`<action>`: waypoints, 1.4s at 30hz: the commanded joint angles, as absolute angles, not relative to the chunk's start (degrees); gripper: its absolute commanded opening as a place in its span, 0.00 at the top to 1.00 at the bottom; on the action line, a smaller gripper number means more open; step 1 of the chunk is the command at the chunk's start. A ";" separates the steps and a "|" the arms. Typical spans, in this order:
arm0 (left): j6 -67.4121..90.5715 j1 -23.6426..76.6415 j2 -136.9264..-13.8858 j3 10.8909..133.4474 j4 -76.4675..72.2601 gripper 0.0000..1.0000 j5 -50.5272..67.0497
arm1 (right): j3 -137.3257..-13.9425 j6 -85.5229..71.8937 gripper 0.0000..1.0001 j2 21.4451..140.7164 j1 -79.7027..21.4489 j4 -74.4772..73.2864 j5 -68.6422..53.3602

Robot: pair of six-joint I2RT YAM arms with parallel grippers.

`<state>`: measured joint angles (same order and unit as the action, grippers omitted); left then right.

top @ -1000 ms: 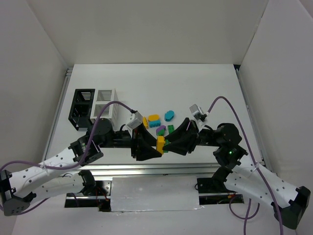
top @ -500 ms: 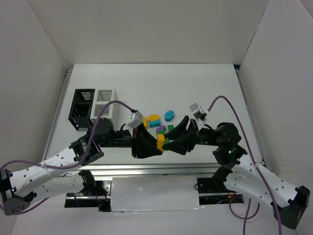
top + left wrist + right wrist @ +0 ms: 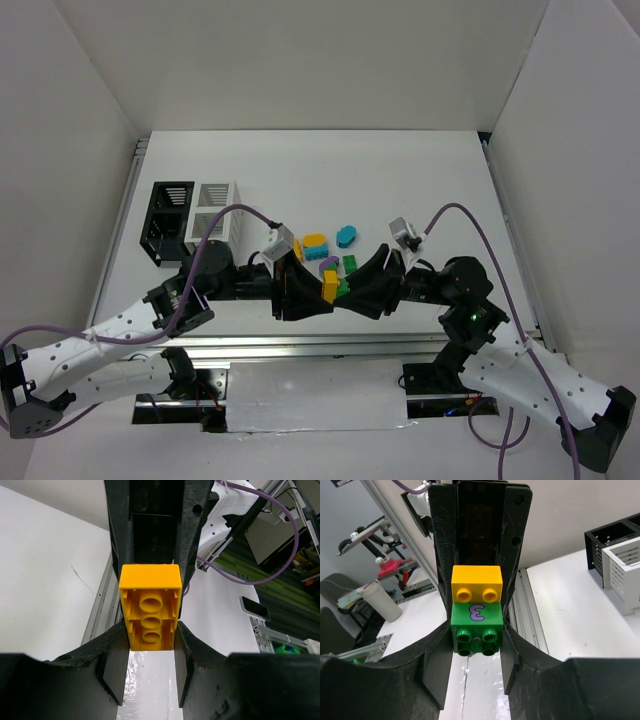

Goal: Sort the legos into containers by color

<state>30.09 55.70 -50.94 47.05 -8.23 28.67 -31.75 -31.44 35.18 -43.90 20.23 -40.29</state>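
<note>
My two grippers meet tip to tip near the table's front middle, above the surface. My left gripper (image 3: 322, 290) is shut on a yellow brick (image 3: 329, 284); in the left wrist view my left gripper (image 3: 150, 637) shows the yellow brick's (image 3: 150, 607) hollow underside. My right gripper (image 3: 350, 289) is part open around a green brick (image 3: 342, 289); in the right wrist view my right gripper (image 3: 476, 642) is around the green brick (image 3: 476, 625), marked with a purple 3, pressed against the yellow brick (image 3: 476, 582). The black container (image 3: 168, 218) and white container (image 3: 216, 210) stand at the left.
Loose bricks lie just behind the grippers: a yellow-orange one (image 3: 315, 241), two teal ones (image 3: 346, 236) (image 3: 316, 254), a purple one (image 3: 328, 264), a green one (image 3: 350, 263). Both containers show in the right wrist view (image 3: 620, 555). White walls enclose the table.
My left gripper has closed on the yellow brick; my right gripper has stayed part open around the green brick. The pair has shifted slightly away from the front edge.
</note>
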 commanded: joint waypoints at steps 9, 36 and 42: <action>30.32 55.72 -49.48 47.29 -13.53 1.00 33.04 | -32.61 -29.00 0.51 32.78 -44.03 18.72 -38.06; 26.81 55.55 -49.58 49.48 -8.09 1.00 32.87 | -34.72 -25.93 1.00 32.79 -42.46 15.91 -35.33; 24.70 53.27 -46.50 50.45 -4.83 1.00 33.83 | -30.59 -28.47 1.00 29.62 -32.45 19.68 -43.31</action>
<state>26.79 54.06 -49.43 47.59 -5.10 31.27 -31.73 -28.47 31.11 -36.53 16.01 -40.91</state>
